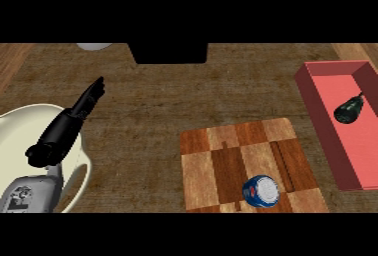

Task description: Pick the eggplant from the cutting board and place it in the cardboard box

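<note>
Setting: wood-grain desk [148,100] seen steeply from above, its grain running across the view.
Nearest, left: a grey forearm comes in from the lower left corner, over a cream, curved shape whose nature I cannot tell.
Left hand [85,102]: black, fingers straight and pressed together, pointing up and to the right above bare desk; it holds nothing and touches nothing, well apart from both board and box, so it looks parked out of the way.
Right hand: shows nowhere in this view, so its state is unknown.
Nearest, centre: cutting board [251,167] of light and dark wood strips, lying flat and slightly skewed.
On the board: a small round blue and white object [260,190], possibly a can seen from its top, near the board's lower edge; no eggplant lies on the board.
Right side: cardboard box [336,120], pinkish-red, open at the top, long side running away from the viewer, just beside the board's right edge, close enough for a short carry.
Eggplant [348,110]: dark, glossy, tilted, lying inside the box on its floor, toward the far half.
Task judgement: the placing appears done.
Far edge: a dark rectangular block [170,52] and a pale rounded thing [94,46], both cut off by the view.
</note>
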Robot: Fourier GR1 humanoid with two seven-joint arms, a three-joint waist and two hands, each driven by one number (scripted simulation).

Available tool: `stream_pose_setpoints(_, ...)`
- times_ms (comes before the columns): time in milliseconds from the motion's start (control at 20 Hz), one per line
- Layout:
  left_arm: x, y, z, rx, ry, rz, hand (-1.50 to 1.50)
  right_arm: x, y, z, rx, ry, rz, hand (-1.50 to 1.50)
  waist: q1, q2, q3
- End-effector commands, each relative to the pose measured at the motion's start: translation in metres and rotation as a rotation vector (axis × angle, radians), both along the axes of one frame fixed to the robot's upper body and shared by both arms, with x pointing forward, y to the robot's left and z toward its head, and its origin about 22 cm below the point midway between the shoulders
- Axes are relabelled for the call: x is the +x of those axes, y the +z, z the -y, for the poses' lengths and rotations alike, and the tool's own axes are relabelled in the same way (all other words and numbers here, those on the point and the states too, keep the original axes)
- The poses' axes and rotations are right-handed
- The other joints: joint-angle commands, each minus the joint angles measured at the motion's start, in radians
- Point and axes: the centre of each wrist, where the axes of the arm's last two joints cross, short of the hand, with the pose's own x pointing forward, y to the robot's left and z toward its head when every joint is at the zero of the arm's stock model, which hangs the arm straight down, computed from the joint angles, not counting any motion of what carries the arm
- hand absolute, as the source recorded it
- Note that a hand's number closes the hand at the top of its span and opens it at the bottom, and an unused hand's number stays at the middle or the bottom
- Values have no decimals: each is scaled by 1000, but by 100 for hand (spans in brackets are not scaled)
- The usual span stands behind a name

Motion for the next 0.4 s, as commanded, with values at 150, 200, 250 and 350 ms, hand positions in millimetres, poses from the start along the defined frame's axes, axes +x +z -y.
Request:
stream_pose_setpoints(150,1,7,8,-9,-12,27,0,-35,-26,33,247,-240,354,-150,5,5,-2)
stream_pose_setpoints(200,3,4,5,3,-7,13,0,-53,-15,54,246,-219,365,-150,1,4,-2)
stream_pose_setpoints(250,1,3,-8,-8,-18,8,0,-62,-46,54,267,-238,381,-150,3,5,-2)
stream_pose_setpoints(350,15,15,-3,0,-9,15,0,-80,-52,71,211,-271,419,-150,8,10,-2)
